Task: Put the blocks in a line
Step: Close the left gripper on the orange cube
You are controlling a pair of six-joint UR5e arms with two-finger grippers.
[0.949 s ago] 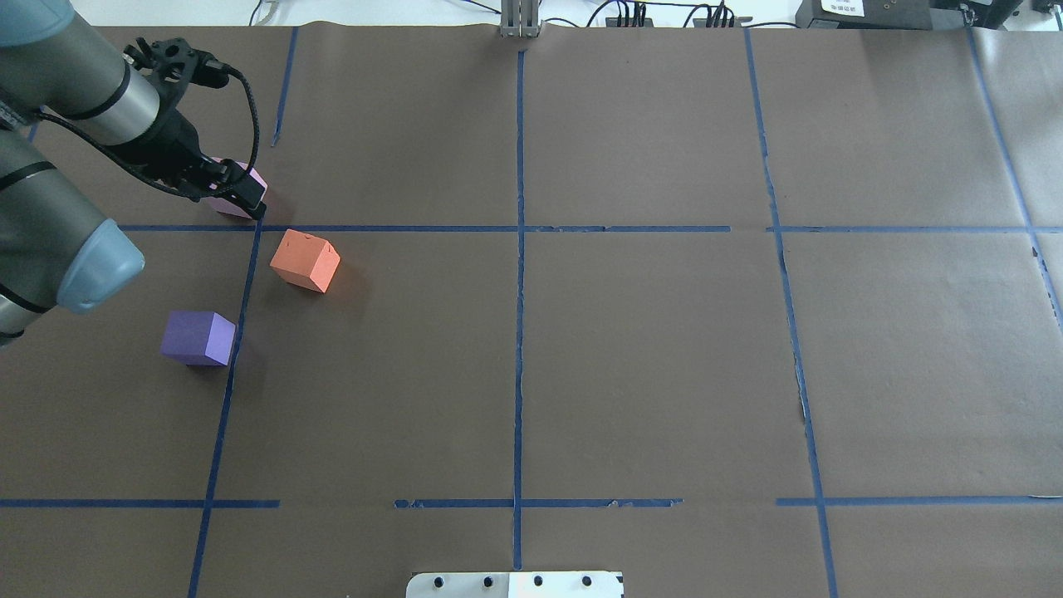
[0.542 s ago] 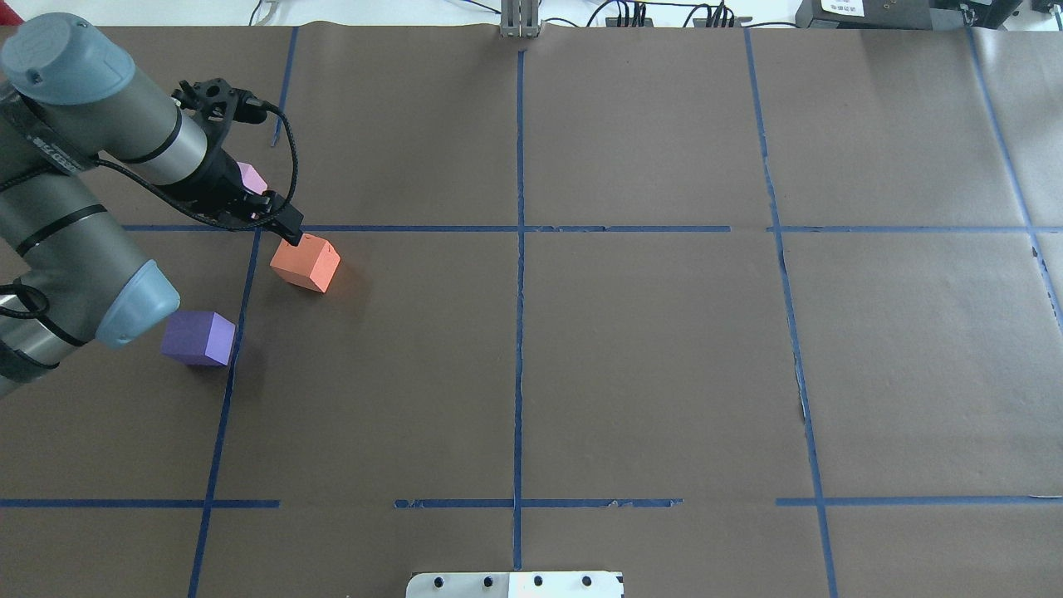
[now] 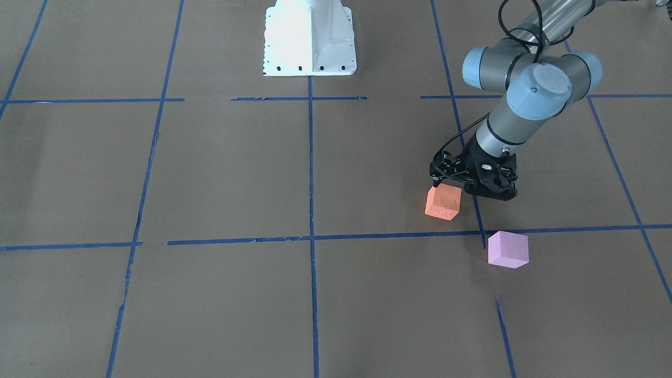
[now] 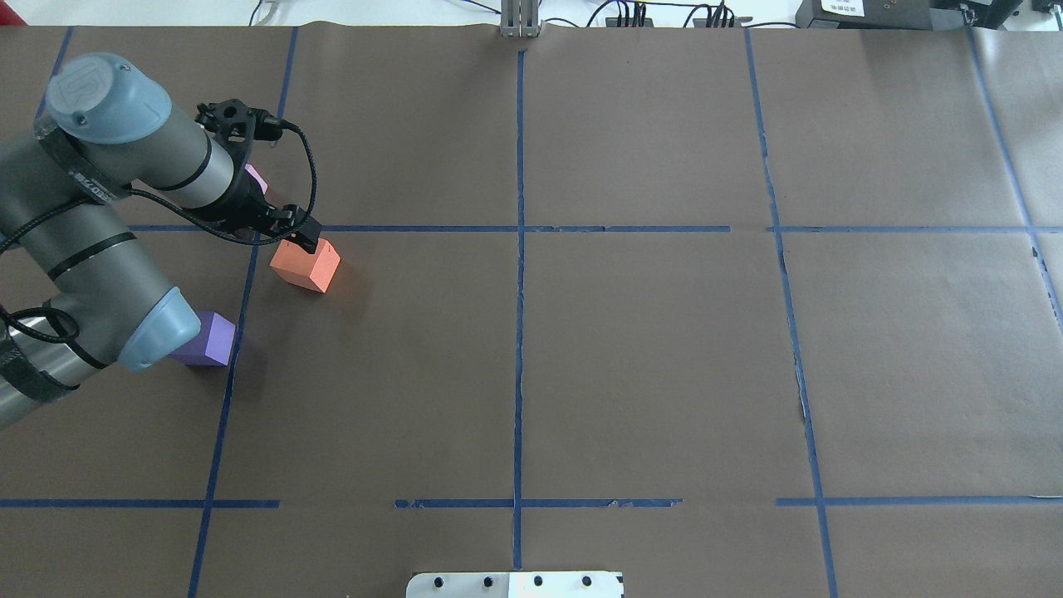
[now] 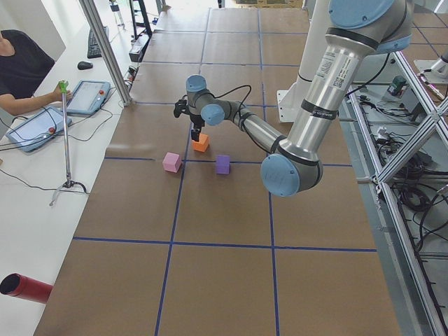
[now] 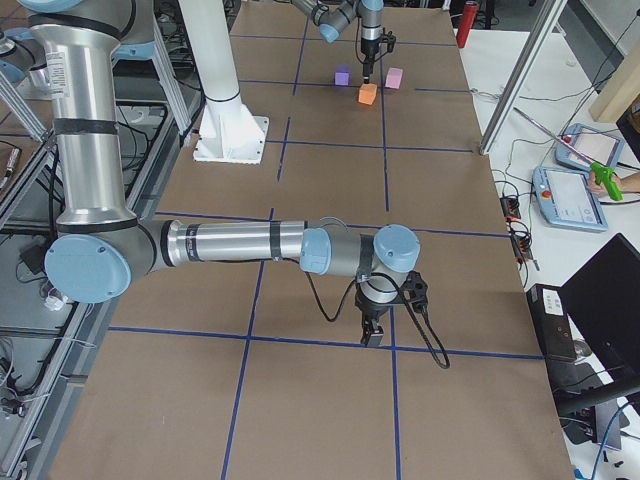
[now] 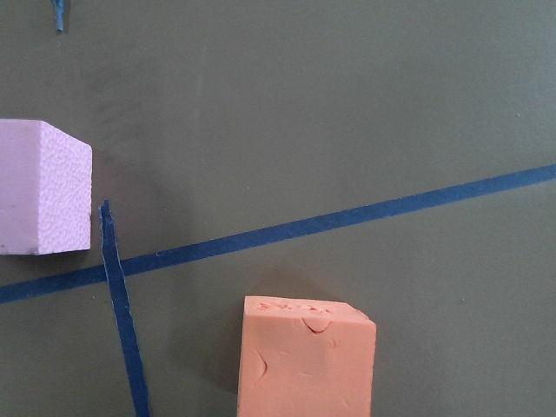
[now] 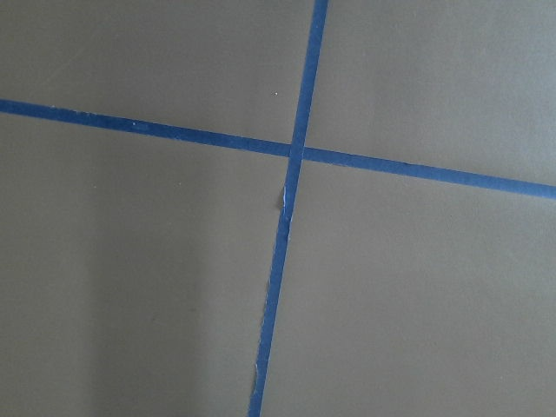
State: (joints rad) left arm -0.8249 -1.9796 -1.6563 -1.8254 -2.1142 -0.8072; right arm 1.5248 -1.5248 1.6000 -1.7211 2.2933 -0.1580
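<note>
The orange block (image 4: 306, 266) lies just below a blue tape line at the table's left. My left gripper (image 4: 309, 242) points down at its far top edge, fingers open and holding nothing; in the front view the gripper (image 3: 436, 182) is at the block's (image 3: 443, 202) back edge. The pale pink block (image 3: 507, 249) stands apart beyond the tape line, mostly hidden by the wrist in the overhead view (image 4: 256, 178). The purple block (image 4: 213, 339) is half hidden under my left elbow. My right gripper (image 6: 372, 335) hovers low over bare paper far from the blocks; I cannot tell whether it is open or shut.
Brown paper with blue tape lines (image 4: 519, 332) covers the table. The white robot base (image 3: 310, 37) stands at the near middle edge. An operator (image 5: 24, 70) with tablets sits beyond the far edge, next to a thin stand (image 5: 66, 140).
My left gripper has moved right, from over the pink block to the orange block's far edge. The blocks have not visibly shifted.
</note>
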